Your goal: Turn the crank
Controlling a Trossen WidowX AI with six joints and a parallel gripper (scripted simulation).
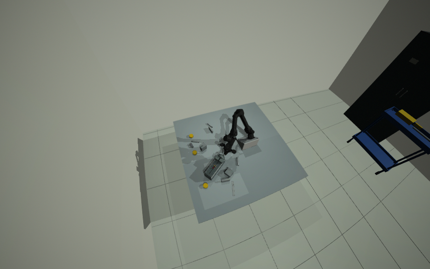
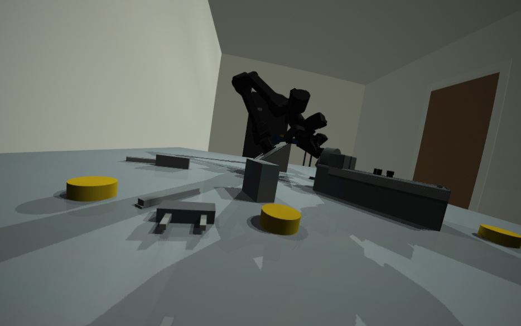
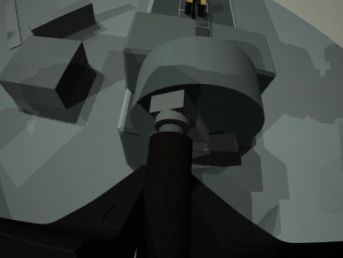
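Observation:
The grey machine [image 1: 207, 174] [image 2: 376, 197] [image 3: 199, 57] is a long box with a drum [image 2: 330, 154] at the end nearest the arm. The crank's dark handle [image 3: 170, 152] sticks out from the crank arm [image 3: 168, 102] in front of the drum. My gripper [image 1: 224, 154] [image 2: 318, 155] [image 3: 163, 176] is shut on the handle, one finger on each side. The two brass marks [image 3: 195, 7] show at the top edge of the wrist view; the slide's red pointer is out of that view. In the top view a red speck [image 1: 213, 167] lies close beside the brass, too small to judge level.
Grey blocks [image 1: 228, 172] [image 3: 33, 57] stand beside the machine. Another grey block [image 1: 203, 146] [image 2: 257, 180] and a pronged block [image 2: 186, 212] lie on its other side. Yellow discs [image 1: 194, 152] [image 1: 205, 185] [image 2: 280, 219] [image 2: 92, 188] lie on the table.

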